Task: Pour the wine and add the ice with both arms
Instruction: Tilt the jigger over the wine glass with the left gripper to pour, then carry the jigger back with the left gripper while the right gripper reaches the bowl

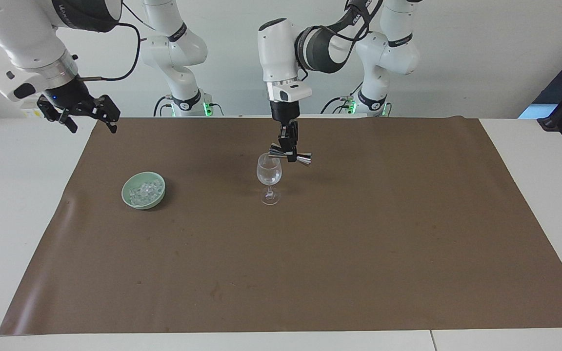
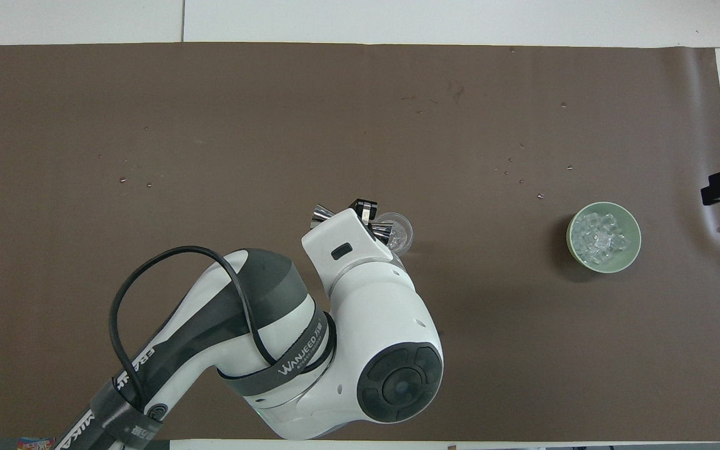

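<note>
Left gripper (image 1: 289, 152): pinched on steel jigger (image 1: 291, 156), held sideways over wine glass (image 1: 269, 174) for pouring. Right gripper (image 1: 86, 113): spread, parked off-mat; ice (image 1: 145, 190) untouched.

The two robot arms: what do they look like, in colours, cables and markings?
Both arms are white and jointed, with rounded shells. The left arm has dark grey bands, one printed WANJEED, and a looping black cable. Its left gripper is black. The right arm has a silver wrist ring, a black cable, and a black fingered right gripper.
</note>
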`<state>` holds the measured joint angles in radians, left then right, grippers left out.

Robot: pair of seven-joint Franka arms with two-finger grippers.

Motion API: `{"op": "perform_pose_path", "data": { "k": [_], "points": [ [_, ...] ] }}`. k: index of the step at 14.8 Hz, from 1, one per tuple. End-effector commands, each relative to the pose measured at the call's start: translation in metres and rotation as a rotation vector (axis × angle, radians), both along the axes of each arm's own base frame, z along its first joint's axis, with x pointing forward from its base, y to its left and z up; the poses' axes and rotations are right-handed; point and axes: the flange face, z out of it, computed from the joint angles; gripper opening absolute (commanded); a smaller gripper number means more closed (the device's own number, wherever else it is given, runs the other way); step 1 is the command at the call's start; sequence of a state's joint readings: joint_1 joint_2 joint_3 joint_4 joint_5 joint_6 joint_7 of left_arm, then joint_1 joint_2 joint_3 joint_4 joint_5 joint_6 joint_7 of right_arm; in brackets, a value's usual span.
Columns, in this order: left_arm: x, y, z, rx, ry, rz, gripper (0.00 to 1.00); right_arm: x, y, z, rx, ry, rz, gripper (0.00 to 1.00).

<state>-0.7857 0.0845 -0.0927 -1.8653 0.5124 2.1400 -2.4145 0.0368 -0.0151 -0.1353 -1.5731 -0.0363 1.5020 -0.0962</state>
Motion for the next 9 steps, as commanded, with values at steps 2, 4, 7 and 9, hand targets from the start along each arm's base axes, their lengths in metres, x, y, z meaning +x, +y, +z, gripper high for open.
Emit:
{"op": "perform_pose_path", "data": {
  "k": [2,4,7,9],
  "points": [
    [0.022,0.034,0.025,-0.098,0.057,0.119,0.0,-0.008,0.007,-0.006,0.024,-0.001,0.028,1.0],
    [0.042,0.059,0.034,-0.184,0.113,0.172,0.0,-0.008,0.009,-0.009,0.023,0.004,0.029,1.0],
    [0.079,0.103,0.033,-0.318,0.217,0.231,0.0,-0.005,0.031,-0.021,0.023,-0.045,0.072,1.0],
    [0.095,0.137,0.022,-0.368,0.284,0.246,0.0,-0.006,0.034,-0.047,0.023,-0.068,0.084,1.0]
  ]
}}
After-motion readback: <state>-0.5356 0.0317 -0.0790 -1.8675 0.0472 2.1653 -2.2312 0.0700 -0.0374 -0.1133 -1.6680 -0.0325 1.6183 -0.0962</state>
